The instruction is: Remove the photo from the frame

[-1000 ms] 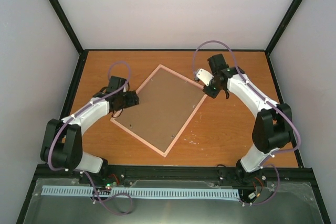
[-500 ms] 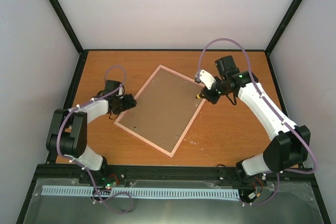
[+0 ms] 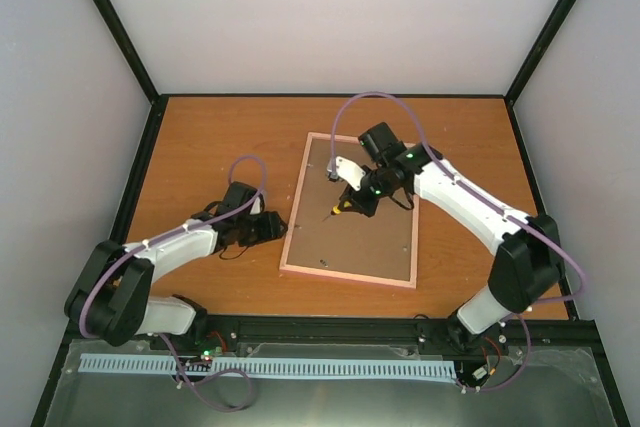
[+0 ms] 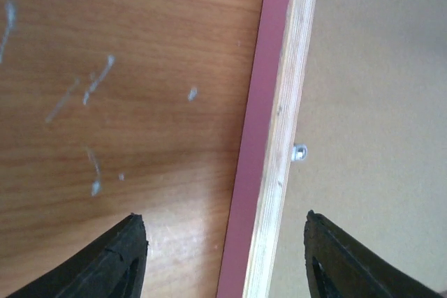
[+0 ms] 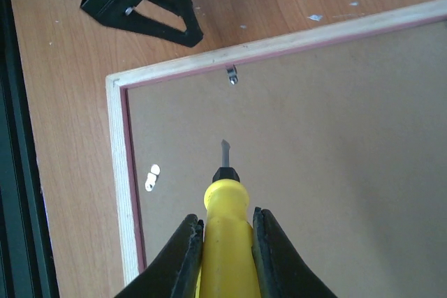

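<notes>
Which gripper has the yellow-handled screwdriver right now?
The right gripper, shut on the small yellow-handled screwdriver over the pink-bordered frame; the left gripper is open and empty, straddling its edge.

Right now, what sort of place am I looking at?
Probably a robot lab cell: white left arm and white right arm bolted to an orange-brown wooden table, enclosed by white wall panels on black corner posts.

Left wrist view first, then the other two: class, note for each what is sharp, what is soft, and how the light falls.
Left wrist: the frame edge is sharp, the dark fingers near the lens soft-edged, the backing board washed pale. Right wrist: the screwdriver handle is bright, the clip crisp. Top external: even soft light, faint shadows, fine detail lost.
</notes>
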